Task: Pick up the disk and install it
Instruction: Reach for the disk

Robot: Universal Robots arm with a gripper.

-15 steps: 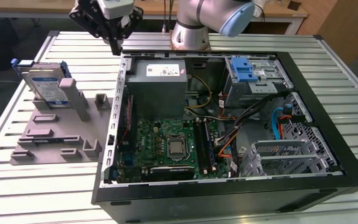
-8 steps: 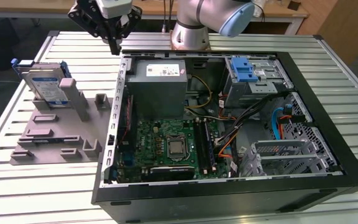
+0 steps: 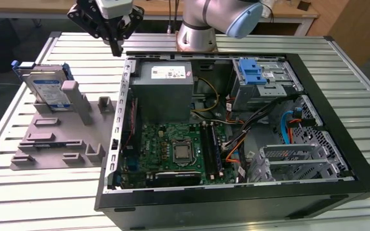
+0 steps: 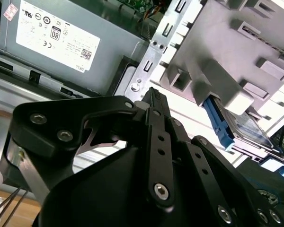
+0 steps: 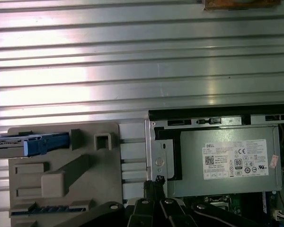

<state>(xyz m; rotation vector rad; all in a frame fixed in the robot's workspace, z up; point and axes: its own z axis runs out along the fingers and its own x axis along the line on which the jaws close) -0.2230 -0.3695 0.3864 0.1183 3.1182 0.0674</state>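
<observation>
The hand is hovering above the back corner of the open computer case, its fingers pinched together and carrying nothing, tip pointing down near the power supply. The disk is leaning upright in the grey holder on the tabletop, over on the exterior view's left, well apart from the hand. The danger: arriving there with fingers closed could be knocking the disk out of its slot, and a low swing could be clipping the case rim
</observation>
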